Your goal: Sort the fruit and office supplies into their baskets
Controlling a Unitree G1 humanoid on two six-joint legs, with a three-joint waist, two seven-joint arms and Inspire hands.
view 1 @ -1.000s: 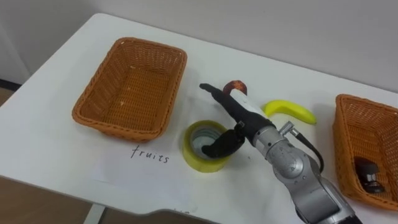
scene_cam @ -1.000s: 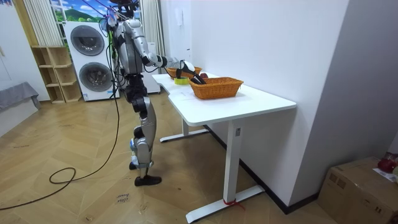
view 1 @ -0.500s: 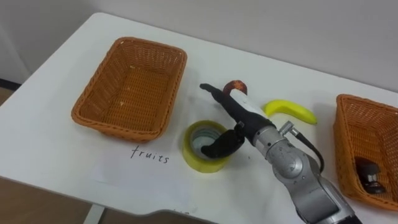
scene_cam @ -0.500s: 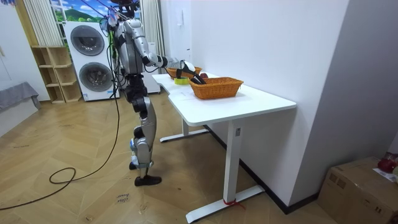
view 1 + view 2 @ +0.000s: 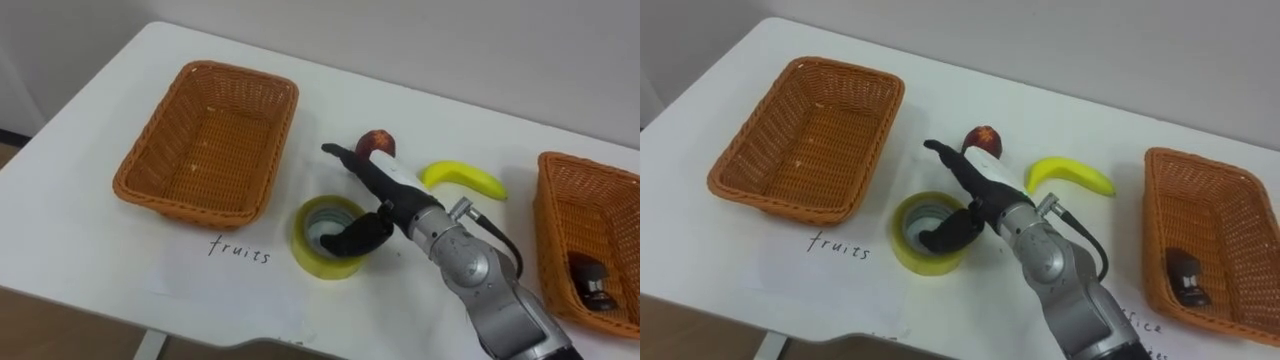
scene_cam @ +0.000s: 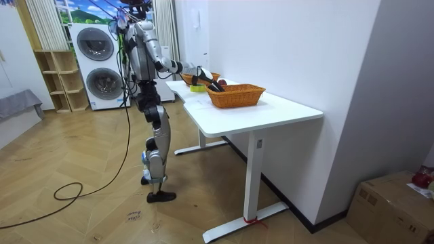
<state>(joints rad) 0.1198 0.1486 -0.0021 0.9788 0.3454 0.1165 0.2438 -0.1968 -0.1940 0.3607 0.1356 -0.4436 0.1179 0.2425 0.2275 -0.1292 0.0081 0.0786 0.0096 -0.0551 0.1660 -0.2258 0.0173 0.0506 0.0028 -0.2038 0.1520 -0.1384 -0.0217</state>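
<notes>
The right hand [image 5: 392, 185] is open, fingers stretched straight just beside the apple [image 5: 377, 142], thumb dipping into the centre hole of the yellow tape roll [image 5: 312, 250], holding nothing; the banana [image 5: 463, 178] lies near its right

a white table [image 5: 60, 200] carries a wicker basket [image 5: 210, 140] left of the robot hand [image 5: 385, 190], a yellow tape roll [image 5: 312, 252] under its thumb, a reddish fruit [image 5: 377, 143] just beside its fingers, a banana [image 5: 465, 178] to its right, and a second basket [image 5: 570, 230] beyond that.
</notes>
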